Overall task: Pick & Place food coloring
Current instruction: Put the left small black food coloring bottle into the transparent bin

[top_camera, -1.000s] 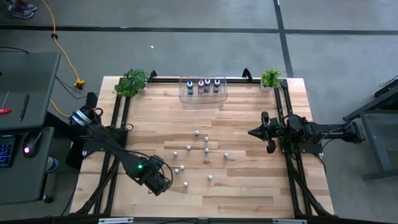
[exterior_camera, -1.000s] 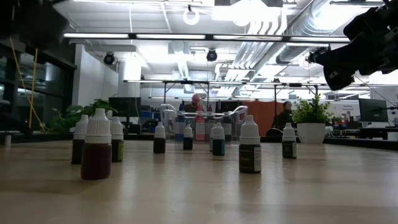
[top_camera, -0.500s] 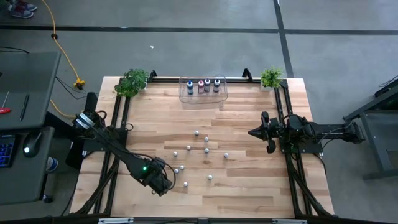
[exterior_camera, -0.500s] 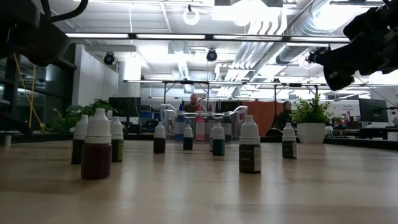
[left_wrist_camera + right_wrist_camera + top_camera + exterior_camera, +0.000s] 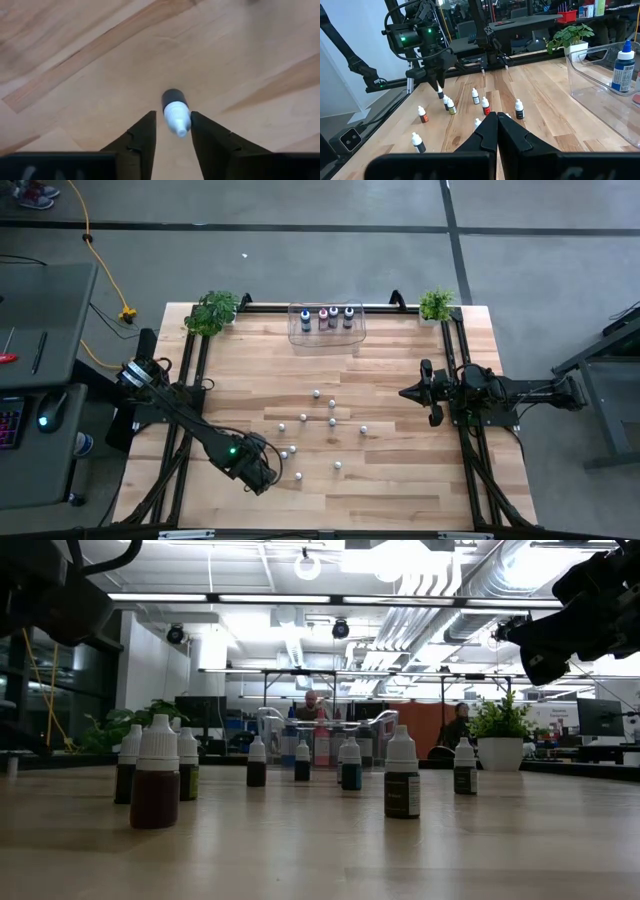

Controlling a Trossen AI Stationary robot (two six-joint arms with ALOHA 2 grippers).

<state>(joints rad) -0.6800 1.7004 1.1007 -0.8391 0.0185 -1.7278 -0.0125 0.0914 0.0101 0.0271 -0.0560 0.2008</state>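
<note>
One small dropper bottle (image 5: 175, 113) now stands on the table within the left claw (image 5: 171, 131), whose fingers are narrowing onto its white cap just above the surface (image 5: 400, 480). The right claw (image 5: 492, 129) is fully closed, empty. No label is readable.

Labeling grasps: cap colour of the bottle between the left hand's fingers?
White cap, dark body; clearest in the left wrist view.
</note>
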